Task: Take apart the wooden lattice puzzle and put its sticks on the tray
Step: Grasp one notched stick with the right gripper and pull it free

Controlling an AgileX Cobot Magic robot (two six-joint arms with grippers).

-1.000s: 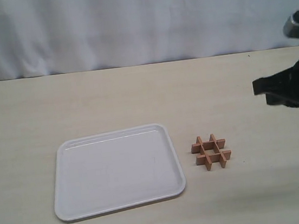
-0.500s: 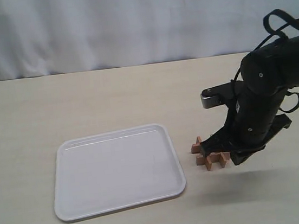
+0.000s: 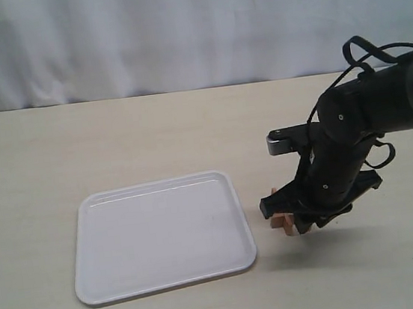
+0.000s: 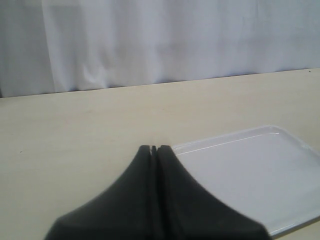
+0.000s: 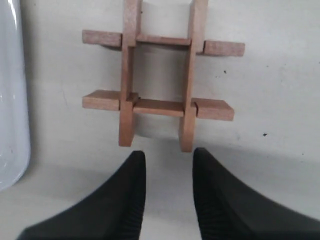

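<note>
Puzzle: the wooden lattice puzzle (image 5: 159,106) is intact, its four sticks (image 5: 127,75) interlocked. It lies flat on the counter (image 3: 188,126), right half, toward the near edge.
Tray: the tray (image 3: 154,184) sits just beside the puzzle toward the left edge and holds no stick.
Right pincer: the right gripper (image 5: 168,154) is low at the puzzle, jaws modestly parted and grasping nothing.
Left pincer: the left gripper (image 4: 153,149) is pressed together and empty.
Step, judged: approach for the first grasp.
Recommendation: centre on one stick only, close squarely across it and draw it straight out of its notches.
</note>
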